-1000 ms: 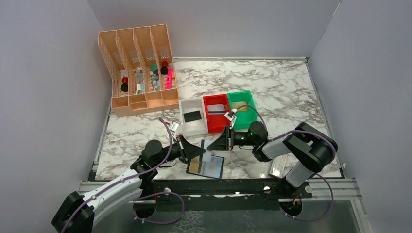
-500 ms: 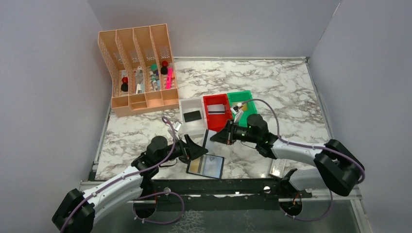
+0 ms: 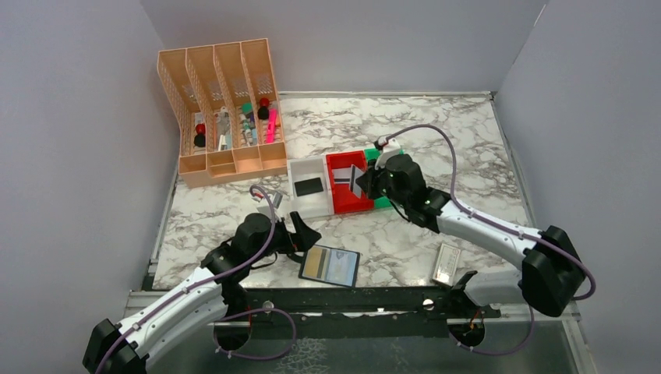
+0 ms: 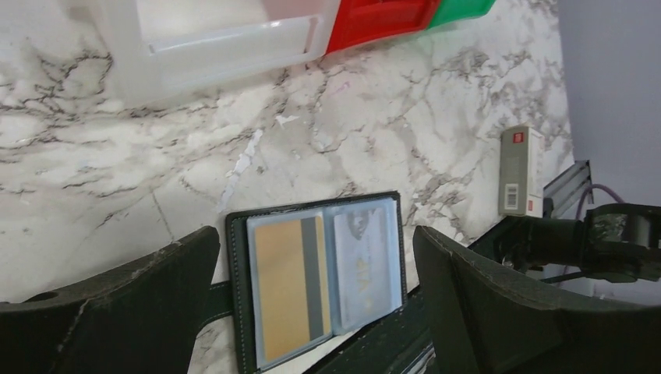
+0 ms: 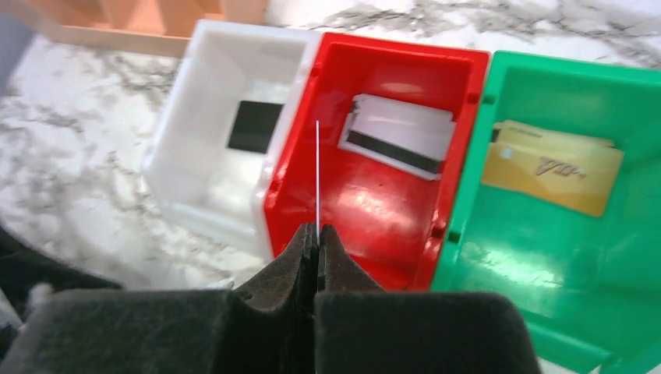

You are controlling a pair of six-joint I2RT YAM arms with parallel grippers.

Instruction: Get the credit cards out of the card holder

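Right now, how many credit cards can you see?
8: black card in white bin, two cards in red bin, two gold cards in green bin, a card in right pincer, two in card holder; others may be hidden.

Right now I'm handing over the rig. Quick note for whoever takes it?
Left fingers: open, beside the card holder, holding nothing.
Right fingers: shut on a card, held edge-on above the red bin.
Done: black card in the white bin, two white cards in the red bin, two gold cards in the green bin.
Left: release the held card, then pull the gold striped card and the pale bluish card from the pockets of the holder, which lies open at the table's near edge.
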